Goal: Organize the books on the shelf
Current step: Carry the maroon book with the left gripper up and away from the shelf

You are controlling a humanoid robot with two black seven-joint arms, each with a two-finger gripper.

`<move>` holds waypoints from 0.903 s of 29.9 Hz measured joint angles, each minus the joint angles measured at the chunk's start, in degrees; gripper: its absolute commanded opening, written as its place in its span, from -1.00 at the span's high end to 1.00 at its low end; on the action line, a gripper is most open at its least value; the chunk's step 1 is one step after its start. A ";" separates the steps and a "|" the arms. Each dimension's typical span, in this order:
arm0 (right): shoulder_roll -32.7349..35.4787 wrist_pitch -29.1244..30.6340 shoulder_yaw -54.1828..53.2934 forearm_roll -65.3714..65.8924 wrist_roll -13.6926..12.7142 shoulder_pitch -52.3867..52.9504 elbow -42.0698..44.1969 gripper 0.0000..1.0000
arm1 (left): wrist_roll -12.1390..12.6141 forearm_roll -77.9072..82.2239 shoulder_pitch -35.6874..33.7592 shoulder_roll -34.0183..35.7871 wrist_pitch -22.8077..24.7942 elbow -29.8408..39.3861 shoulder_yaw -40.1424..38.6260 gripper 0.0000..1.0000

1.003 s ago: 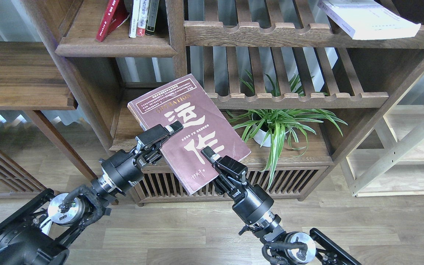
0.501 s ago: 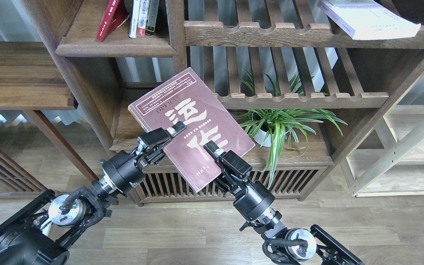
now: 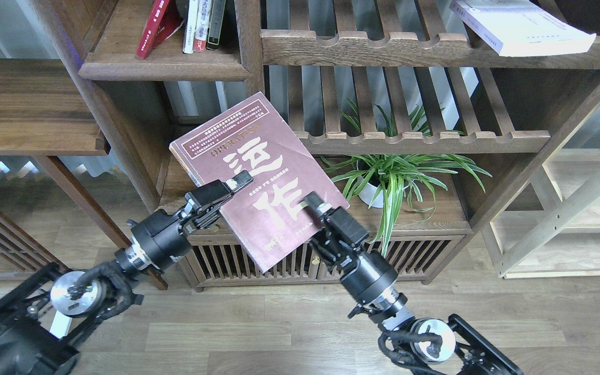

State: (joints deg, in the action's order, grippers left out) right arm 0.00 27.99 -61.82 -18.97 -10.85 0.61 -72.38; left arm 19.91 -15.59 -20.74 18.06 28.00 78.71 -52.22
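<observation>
The maroon book (image 3: 250, 156) with big white Chinese characters is held tilted in the air in front of the bookcase's lower bay. My left gripper (image 3: 233, 185) is shut on its left edge. My right gripper (image 3: 316, 206) is open at its lower right edge. The red book (image 3: 152, 28) leans on the dark solid shelf (image 3: 123, 62) at the upper left, beside thin white, red and black spines (image 3: 203, 23). The thick white-lavender book (image 3: 519, 26) lies flat on the slatted rack at the upper right.
Two slatted racks with scalloped rails (image 3: 414, 140) fill the bookcase's right half. A potted spider plant (image 3: 388, 179) stands on the lower board, right of the held book. A pale wooden frame (image 3: 581, 208) stands at the right. A dark side table (image 3: 29, 114) is at the left.
The maroon book has shifted left and slightly up with my left gripper. My right gripper has slid to the book's lower right edge. My left arm has drawn back to the left.
</observation>
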 measured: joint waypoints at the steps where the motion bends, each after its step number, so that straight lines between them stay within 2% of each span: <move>1: 0.00 0.00 -1.20 -0.10 0.07 0.18 0.24 -0.50 | 0.05 1.71 0.02 0.85 0.00 1.35 -0.79 0.98; 7: -0.01 0.00 -7.68 -0.40 0.12 2.10 2.94 -0.52 | 0.56 10.43 0.15 4.93 0.01 8.58 -7.36 0.98; 13: 0.00 0.00 -10.29 -0.38 0.13 3.44 4.59 -0.53 | 0.66 16.18 0.34 11.84 0.01 14.81 -13.56 0.97; 16: -0.01 0.00 -10.40 -0.07 0.04 3.66 4.90 -0.68 | 0.67 19.07 0.35 14.54 0.01 17.50 -17.99 0.98; 20: -0.01 0.00 -10.41 0.34 -0.05 3.68 5.18 -0.76 | 0.94 24.52 0.35 15.88 0.01 20.32 -25.80 0.98; 22: 0.00 0.00 -10.40 0.41 -0.05 3.60 5.46 -0.76 | 2.49 26.91 0.36 16.01 0.01 21.10 -29.48 0.99; 25: 0.00 0.00 -10.40 0.45 -0.05 3.46 5.79 -0.76 | 6.50 29.25 0.44 16.07 0.02 21.53 -34.85 0.99; 27: 0.00 0.00 -10.21 0.47 -0.04 3.41 5.85 -0.76 | 7.62 30.74 0.44 16.07 0.02 21.81 -38.09 1.00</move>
State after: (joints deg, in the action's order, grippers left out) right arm 0.00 27.99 -72.04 -18.50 -10.89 4.02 -66.54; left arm 27.53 15.15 -20.30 34.13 28.02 100.52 -90.31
